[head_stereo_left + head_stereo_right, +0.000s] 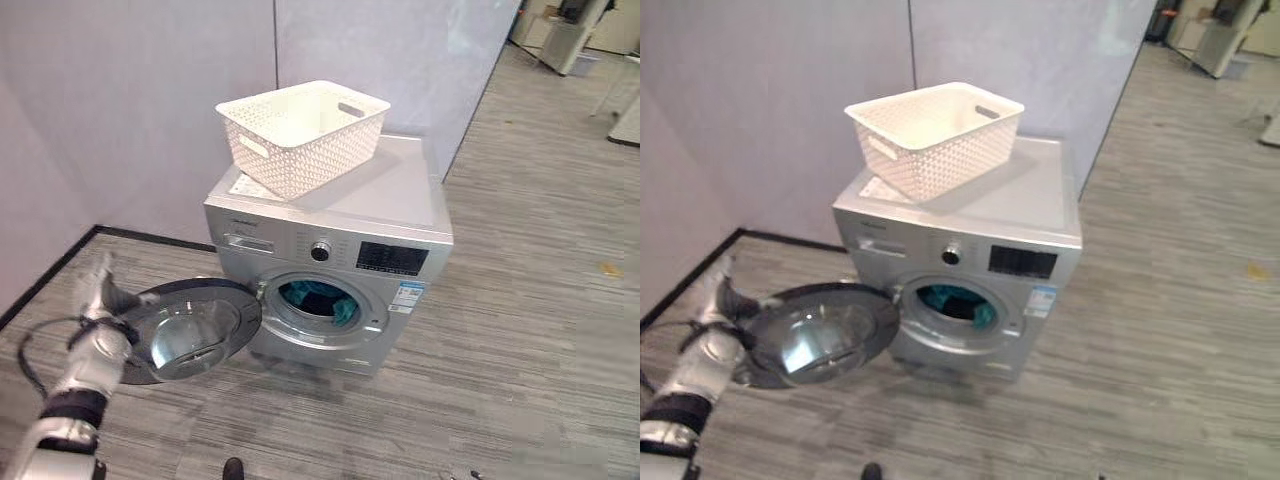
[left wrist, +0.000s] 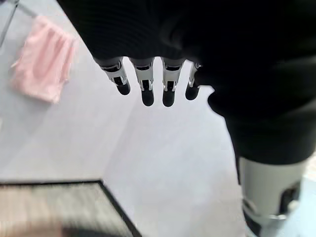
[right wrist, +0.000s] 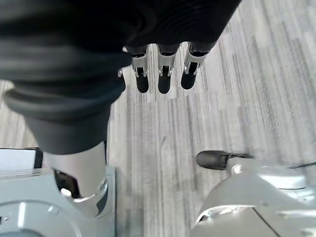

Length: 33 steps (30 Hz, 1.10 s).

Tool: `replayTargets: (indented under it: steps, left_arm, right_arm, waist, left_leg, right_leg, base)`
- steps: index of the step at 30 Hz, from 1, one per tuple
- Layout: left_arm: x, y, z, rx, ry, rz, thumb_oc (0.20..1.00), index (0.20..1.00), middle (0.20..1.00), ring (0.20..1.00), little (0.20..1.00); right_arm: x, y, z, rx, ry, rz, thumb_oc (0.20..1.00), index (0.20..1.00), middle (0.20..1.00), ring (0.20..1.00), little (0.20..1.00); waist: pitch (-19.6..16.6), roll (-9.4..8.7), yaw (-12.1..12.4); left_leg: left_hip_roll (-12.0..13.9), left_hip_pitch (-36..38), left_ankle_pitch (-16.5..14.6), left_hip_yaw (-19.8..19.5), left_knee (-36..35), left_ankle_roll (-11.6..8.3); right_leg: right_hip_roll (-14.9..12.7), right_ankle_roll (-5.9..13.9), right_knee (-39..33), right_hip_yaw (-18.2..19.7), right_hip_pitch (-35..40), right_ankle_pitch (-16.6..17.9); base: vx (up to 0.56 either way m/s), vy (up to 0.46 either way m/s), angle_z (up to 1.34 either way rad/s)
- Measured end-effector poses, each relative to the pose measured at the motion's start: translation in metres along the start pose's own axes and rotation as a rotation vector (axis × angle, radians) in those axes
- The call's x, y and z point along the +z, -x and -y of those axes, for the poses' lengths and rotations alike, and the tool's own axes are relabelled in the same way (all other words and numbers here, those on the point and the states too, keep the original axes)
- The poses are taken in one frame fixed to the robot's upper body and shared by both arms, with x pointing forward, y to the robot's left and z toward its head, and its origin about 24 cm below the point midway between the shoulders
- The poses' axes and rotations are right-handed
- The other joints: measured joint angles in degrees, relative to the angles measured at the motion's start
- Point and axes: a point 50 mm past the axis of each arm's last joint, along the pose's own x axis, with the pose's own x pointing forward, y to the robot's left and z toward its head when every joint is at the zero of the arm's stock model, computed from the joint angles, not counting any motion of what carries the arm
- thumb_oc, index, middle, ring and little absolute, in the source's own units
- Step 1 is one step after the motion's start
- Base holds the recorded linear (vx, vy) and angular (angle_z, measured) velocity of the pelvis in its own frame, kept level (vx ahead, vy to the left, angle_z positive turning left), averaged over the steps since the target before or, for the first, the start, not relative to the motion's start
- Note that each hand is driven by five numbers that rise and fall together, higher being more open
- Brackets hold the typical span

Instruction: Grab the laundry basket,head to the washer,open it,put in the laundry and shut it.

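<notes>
In the air above the open washer door (image 1: pixel 190 330), left hand (image 1: pixel 100 300) with straight fingers, overlapping its edge in view

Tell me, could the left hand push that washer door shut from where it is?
Probably not. The left hand is in the air, well above the open door, fingers straight, though nothing lies between the door and the drum opening.

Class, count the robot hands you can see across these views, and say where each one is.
2. The left hand is above the open washer door; the right hand hangs over the floor.
</notes>
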Motion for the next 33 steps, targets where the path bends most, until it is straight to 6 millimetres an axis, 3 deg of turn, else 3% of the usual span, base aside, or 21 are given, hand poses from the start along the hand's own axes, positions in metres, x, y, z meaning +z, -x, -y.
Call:
replayTargets:
  steps: [2, 4, 6, 7, 10, 11, 13, 16, 20, 26, 31, 33]
  left_arm:
    - [0.012, -0.022, -0.023, 0.053, 0.033, -0.04, 1.0, 1.0, 1.0, 1.0, 1.0]
    - [0.046, -0.041, -0.043, 0.072, 0.032, -0.008, 1.0, 1.0, 1.0, 1.0, 1.0]
    - [0.094, -0.064, -0.1, 0.15, 0.106, 0.032, 1.0, 1.0, 1.0, 1.0, 1.0]
    - [0.102, -0.065, -0.105, 0.144, 0.134, 0.043, 1.0, 1.0, 1.0, 1.0, 1.0]
    - [0.135, -0.07, -0.167, 0.205, 0.264, 0.043, 1.0, 1.0, 1.0, 1.0, 1.0]
    - [0.139, -0.07, -0.172, 0.204, 0.273, 0.053, 1.0, 1.0, 1.0, 1.0, 1.0]
    - [0.13, -0.071, -0.16, 0.142, 0.205, 0.023, 1.0, 1.0, 1.0, 1.0, 1.0]
    - [0.111, -0.072, -0.164, 0.127, 0.158, -0.037, 1.0, 1.0, 1.0, 1.0, 1.0]
    - [0.09, -0.07, -0.18, 0.164, 0.048, -0.109, 1.0, 1.0, 1.0, 1.0, 1.0]
    - [0.074, -0.066, -0.205, 0.242, -0.07, -0.152, 1.0, 1.0, 1.0, 1.0, 1.0]
    - [0.016, -0.057, -0.197, 0.214, -0.139, -0.312, 1.0, 1.0, 1.0, 1.0, 1.0]
    - [0.013, -0.057, -0.192, 0.206, -0.116, -0.313, 1.0, 1.0, 1.0, 1.0, 1.0]
  right_arm:
    - [0.017, -0.004, -0.005, 0.014, -0.001, 0.046, 1.0, 1.0, 1.0, 1.0, 1.0]
    - [0.045, -0.007, -0.02, 0.064, 0.029, 0.131, 1.0, 1.0, 1.0, 1.0, 1.0]
    - [0.112, -0.006, -0.044, 0.141, 0.067, 0.324, 1.0, 1.0, 1.0, 1.0, 1.0]
    - [0.119, -0.005, -0.052, 0.163, 0.077, 0.343, 1.0, 1.0, 1.0, 1.0, 1.0]
    - [0.149, 0.003, -0.081, 0.248, 0.121, 0.433, 1.0, 1.0, 1.0, 1.0, 1.0]
    - [0.151, 0.004, -0.084, 0.257, 0.113, 0.433, 1.0, 1.0, 1.0, 1.0, 1.0]
    - [0.148, 0.005, -0.088, 0.276, 0.084, 0.425, 1.0, 1.0, 1.0, 1.0, 1.0]
    - [0.153, 0.008, -0.09, 0.294, 0.052, 0.445, 1.0, 1.0, 1.0, 1.0, 1.0]
    - [0.16, 0.012, -0.095, 0.323, 0.03, 0.474, 1.0, 1.0, 1.0, 1.0, 1.0]
    - [0.145, 0.013, -0.094, 0.342, 0.029, 0.453, 1.0, 1.0, 1.0, 1.0, 1.0]
    - [0.133, 0.017, -0.093, 0.37, 0.028, 0.448, 1.0, 1.0, 1.0, 1.0, 1.0]
    - [0.131, 0.019, -0.092, 0.377, 0.032, 0.451, 1.0, 1.0, 1.0, 1.0, 1.0]
  waist:
    - [1.8, -1.02, -0.9]
    - [5.9, -1.19, -1.7]
    - [12.6, -2.29, -2.9]
    - [13.7, -3.57, -3.5]
    - [19.1, -7.28, -4.9]
    - [20.1, -7.98, -5.0]
    - [20.1, -8.66, -5.3]
    - [20.0, -8.79, -5.4]
    - [19.4, -9.81, -5.5]
    - [15.0, -13.84, -5.7]
    - [14.4, -14.63, -5.1]
    - [13.9, -14.84, -4.6]
  left_leg:
    - [-0.8, -2.4, 0.9, 0.3, 0.0, -0.02]
    - [-1.2, -6.2, 1.3, 0.0, 1.5, -0.09]
    - [-1.8, -14.0, 1.5, -0.9, 4.6, 0.46]
    - [-2.1, -14.3, 1.5, -0.2, 4.7, 0.44]
    - [-2.8, -19.1, 1.5, -0.4, 6.6, 0.97]
    - [-2.9, -19.5, 1.3, -0.2, 7.0, 1.43]
    - [-3.2, -19.6, 0.8, -0.2, 7.1, 1.7]
    - [-3.1, -19.4, 0.4, -0.1, 7.1, 1.83]
    - [-2.9, -19.6, -0.8, 0.3, 8.3, 1.74]
    - [-2.4, -24.5, -2.4, 0.0, 12.4, 1.76]
    - [-1.8, -26.5, -3.9, -0.4, 15.3, 1.69]
    - [-1.8, -26.9, -4.1, -0.5, 15.6, 1.48]
  right_leg:
    - [-0.4, 0.28, 0.1, 0.3, -2.6, 1.5]
    - [-0.9, 0.08, 0.8, 0.2, -6.1, 2.6]
    - [-1.5, 0.32, 1.1, 1.0, -12.4, 5.0]
    - [-1.9, 0.47, 0.5, 1.3, -12.8, 5.5]
    - [-2.5, 0.66, 0.5, 1.6, -16.9, 7.0]
    - [-2.7, 0.83, 0.5, 1.9, -17.3, 7.5]
    - [-3.0, 0.93, 0.5, 2.0, -17.3, 7.2]
    - [-2.9, 0.86, 0.5, 2.1, -17.4, 6.9]
    - [-2.9, 0.82, 0.5, 2.8, -17.6, 6.9]
    - [-2.7, 0.73, 0.5, 3.5, -20.9, 7.1]
    - [-2.3, 0.64, 0.5, 3.8, -21.6, 7.4]
    - [-2.3, 0.63, 0.5, 3.8, -21.8, 7.4]
  base:
    - [-0.15, 0.107, -0.1]
    - [-0.16, 0.106, -0.02]
    - [-0.05, 0.103, -0.09]
    - [-0.05, 0.122, -0.13]
    - [0.0, 0.047, -0.06]
    - [0.01, 0.05, -0.05]
    - [0.02, 0.046, -0.01]
    - [0.01, 0.037, -0.01]
    - [0.02, -0.005, -0.09]
    - [0.02, 0.004, -0.06]
    - [0.02, -0.001, -0.03]
    - [0.02, -0.006, 0.0]
